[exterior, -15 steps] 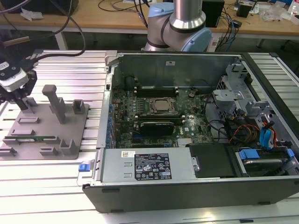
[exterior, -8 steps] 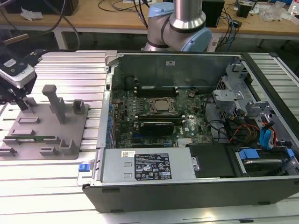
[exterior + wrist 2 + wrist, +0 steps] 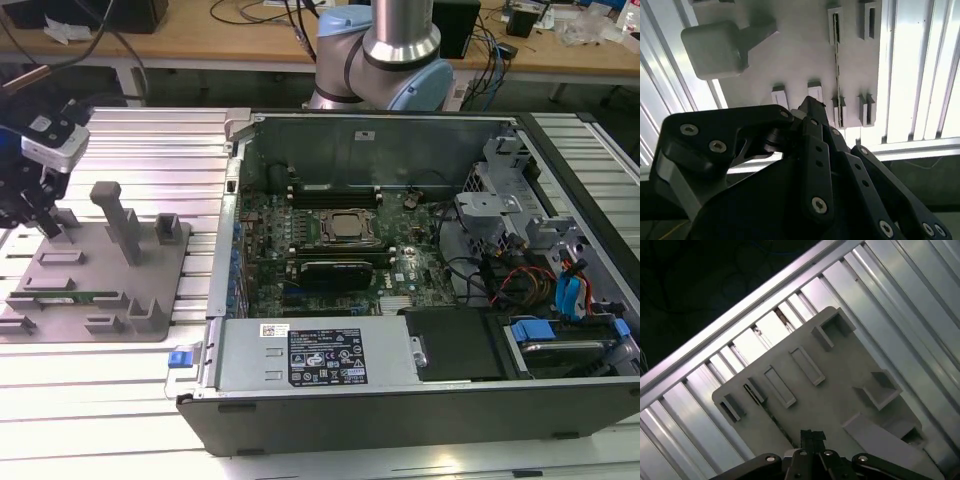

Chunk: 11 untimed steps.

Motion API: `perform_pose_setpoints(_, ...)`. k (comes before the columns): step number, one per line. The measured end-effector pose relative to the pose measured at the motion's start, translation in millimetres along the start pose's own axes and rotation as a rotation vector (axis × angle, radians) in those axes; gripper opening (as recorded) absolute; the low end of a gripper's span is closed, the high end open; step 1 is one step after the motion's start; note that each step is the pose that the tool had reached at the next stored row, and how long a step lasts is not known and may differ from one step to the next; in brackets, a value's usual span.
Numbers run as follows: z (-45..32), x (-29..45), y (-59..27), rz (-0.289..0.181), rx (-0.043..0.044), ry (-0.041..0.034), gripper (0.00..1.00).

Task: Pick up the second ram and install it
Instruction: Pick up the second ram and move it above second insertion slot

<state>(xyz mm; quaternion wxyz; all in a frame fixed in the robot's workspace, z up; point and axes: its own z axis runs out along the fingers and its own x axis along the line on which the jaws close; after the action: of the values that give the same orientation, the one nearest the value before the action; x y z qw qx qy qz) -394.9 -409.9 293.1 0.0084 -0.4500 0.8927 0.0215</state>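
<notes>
End effector (image 3: 46,222) pressed together, above matte grey tray (image 3: 100,268), thin green second ram (image 3: 82,295) slotted

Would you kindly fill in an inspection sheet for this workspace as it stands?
Surface: ribbed aluminium table bearing a grey fixture and an open computer case.
Job's things: ram rests in the fixture's slots, not held.
Clutter: plastic bags, black boxes and odds and ends on the bench behind.
Grippers: claw shut and empty, low over the fixture towards the exterior view's left, apart from the ram.
Cables: red, black and blue leads inside the case; more cables on the bench.
Surroundings: wooden bench behind the table.
</notes>
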Motion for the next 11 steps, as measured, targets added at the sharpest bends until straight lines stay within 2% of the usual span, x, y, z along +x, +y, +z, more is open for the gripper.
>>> perform_pose_setpoints(1,0.2,0.0,0.0,-0.016,-0.0005,0.0005,0.08)
perform_pose_setpoints(4,1.5,0.1,-0.1,-0.121,-0.0038,0.0043,0.08)
perform_pose_setpoints(8,3.3,0.1,-0.1,-0.23,-0.0072,0.0081,0.08)
perform_pose_setpoints(11,4.3,0.1,-0.1,-0.288,-0.009,0.0101,0.08)
